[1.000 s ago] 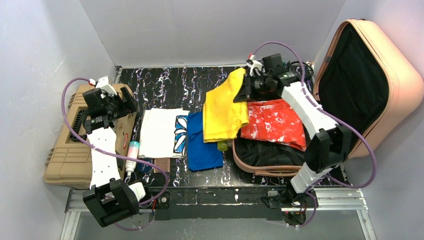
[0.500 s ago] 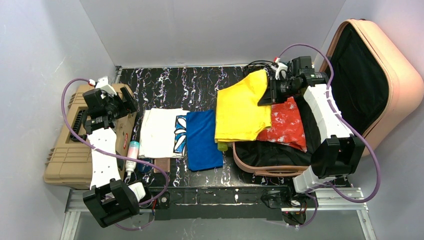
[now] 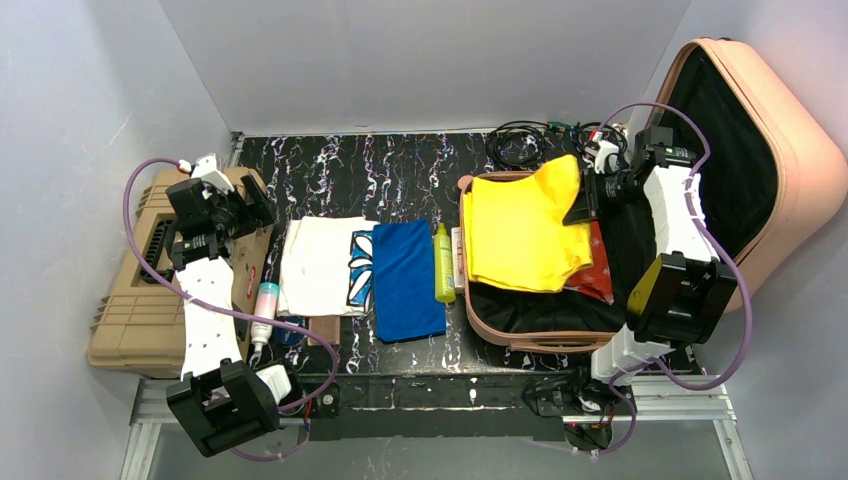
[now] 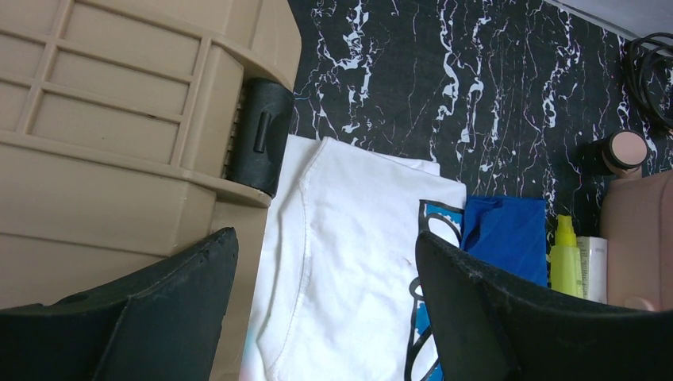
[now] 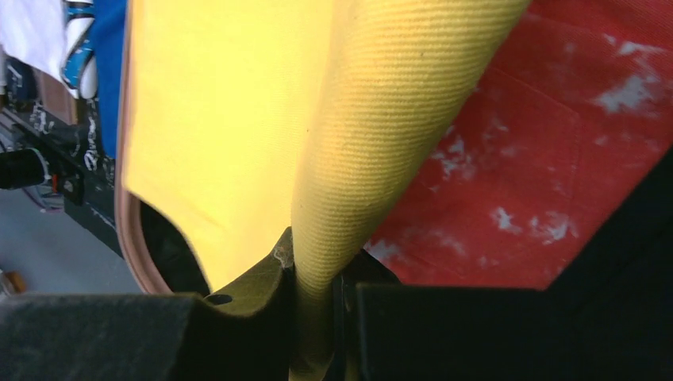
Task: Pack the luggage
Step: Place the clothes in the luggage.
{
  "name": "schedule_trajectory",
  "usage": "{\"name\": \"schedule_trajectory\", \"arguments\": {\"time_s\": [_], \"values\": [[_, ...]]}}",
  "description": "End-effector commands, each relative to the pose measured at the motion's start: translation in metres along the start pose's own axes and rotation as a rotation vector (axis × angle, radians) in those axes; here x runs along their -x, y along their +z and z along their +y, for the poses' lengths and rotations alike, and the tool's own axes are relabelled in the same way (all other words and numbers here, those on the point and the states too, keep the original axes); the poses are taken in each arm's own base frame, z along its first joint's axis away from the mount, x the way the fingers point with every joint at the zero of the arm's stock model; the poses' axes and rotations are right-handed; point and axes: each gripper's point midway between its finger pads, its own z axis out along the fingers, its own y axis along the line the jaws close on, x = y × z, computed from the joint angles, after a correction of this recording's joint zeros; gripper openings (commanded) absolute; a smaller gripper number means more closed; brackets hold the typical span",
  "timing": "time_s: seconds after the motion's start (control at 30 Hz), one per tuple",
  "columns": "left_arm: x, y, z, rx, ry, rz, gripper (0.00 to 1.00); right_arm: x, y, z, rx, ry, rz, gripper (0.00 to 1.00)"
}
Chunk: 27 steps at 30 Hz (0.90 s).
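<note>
Over the open suitcase (image 3: pixel 530 343), at the table's right end, my right gripper (image 5: pixel 316 305) pinches a fold of the yellow shirt (image 3: pixel 520 235), which drapes across the red cloth (image 3: pixel 598 275) inside. My worry is that the shirt's left edge rides on the suitcase's rim, so letting go now could leave it spilling out. Room is tight toward the raised lid (image 3: pixel 760 150). Well left of the suitcase, my left gripper (image 4: pixel 325 317) hangs spread, holding nothing.

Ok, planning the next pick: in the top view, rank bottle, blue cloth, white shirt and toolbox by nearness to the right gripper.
1. Bottle, beside the luggage.
2. Blue cloth, left of it.
3. White shirt, further left.
4. Toolbox, far left.
</note>
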Motion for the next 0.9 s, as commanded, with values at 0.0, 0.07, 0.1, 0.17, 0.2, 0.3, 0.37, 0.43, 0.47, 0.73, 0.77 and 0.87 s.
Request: {"name": "schedule_trajectory", "arguments": {"time_s": [0.0,0.07,0.1,0.17,0.2,0.3,0.37,0.43,0.47,0.73,0.77,0.87], "values": [[-0.013,0.001,0.01,0.029,-0.018,0.029,0.81,-0.005,-0.009,-0.024,-0.035,-0.084,0.018,0.01],[-0.013,0.001,0.01,0.028,-0.019,0.028,0.81,-0.008,-0.01,-0.034,-0.046,-0.084,0.024,0.01],[-0.013,0.002,0.01,0.027,-0.02,0.029,0.81,-0.009,-0.01,-0.038,-0.051,-0.084,0.027,0.01],[-0.013,0.002,0.01,0.025,-0.022,0.031,0.81,-0.013,-0.01,-0.046,-0.058,-0.088,0.04,0.01],[-0.013,0.002,0.01,0.025,-0.022,0.031,0.81,-0.015,-0.01,-0.049,-0.056,-0.085,0.044,0.01],[-0.015,0.003,0.011,0.026,-0.024,0.033,0.81,-0.018,-0.012,-0.051,-0.036,-0.078,0.043,0.01],[-0.015,0.003,0.011,0.026,-0.024,0.035,0.81,-0.017,-0.014,-0.051,-0.035,-0.082,0.033,0.01],[-0.014,0.003,0.011,0.026,-0.025,0.033,0.81,-0.014,-0.017,-0.054,-0.054,-0.092,0.017,0.01],[-0.014,0.003,0.011,0.026,-0.026,0.033,0.81,-0.016,-0.017,-0.057,-0.067,-0.087,0.015,0.01],[-0.015,0.003,0.01,0.022,-0.026,0.035,0.81,-0.028,-0.009,-0.082,-0.151,-0.078,0.027,0.27],[-0.015,0.003,0.01,0.023,-0.027,0.036,0.81,-0.03,-0.008,-0.085,-0.159,-0.074,0.033,0.38],[-0.015,0.003,0.01,0.021,-0.026,0.037,0.81,-0.029,-0.01,-0.095,-0.211,-0.078,0.043,0.61]]}}
